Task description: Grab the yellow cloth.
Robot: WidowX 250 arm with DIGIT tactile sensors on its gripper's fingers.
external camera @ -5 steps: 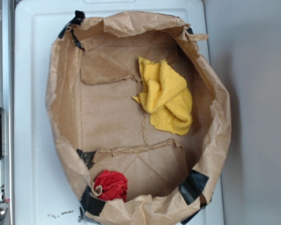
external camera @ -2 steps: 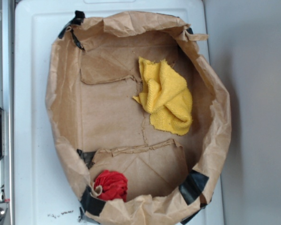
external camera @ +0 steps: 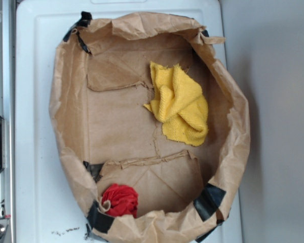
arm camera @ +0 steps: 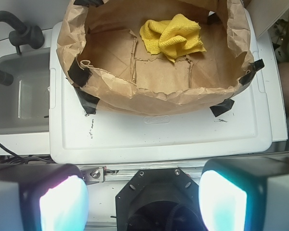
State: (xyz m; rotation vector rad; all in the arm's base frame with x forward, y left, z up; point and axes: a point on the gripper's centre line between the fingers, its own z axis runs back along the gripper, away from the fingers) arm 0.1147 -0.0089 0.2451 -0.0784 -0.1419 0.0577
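Note:
The yellow cloth (external camera: 181,104) lies crumpled inside a brown paper bag (external camera: 71,81), toward its right side. In the wrist view the cloth (arm camera: 172,37) lies at the far side of the bag (arm camera: 149,98). My gripper (arm camera: 143,202) is open and empty, its two fingers wide apart at the bottom of the wrist view, well back from the bag and above the robot's black base (arm camera: 156,199). The gripper is not in the exterior view.
A red fabric ball (external camera: 120,200) sits in the bag's lower left corner. The bag rests on a white plastic lid (external camera: 33,126) (arm camera: 159,139). A grey sink (arm camera: 19,94) with a dark grey faucet is to the left in the wrist view. A metal rail (external camera: 1,101) runs along the exterior view's left edge.

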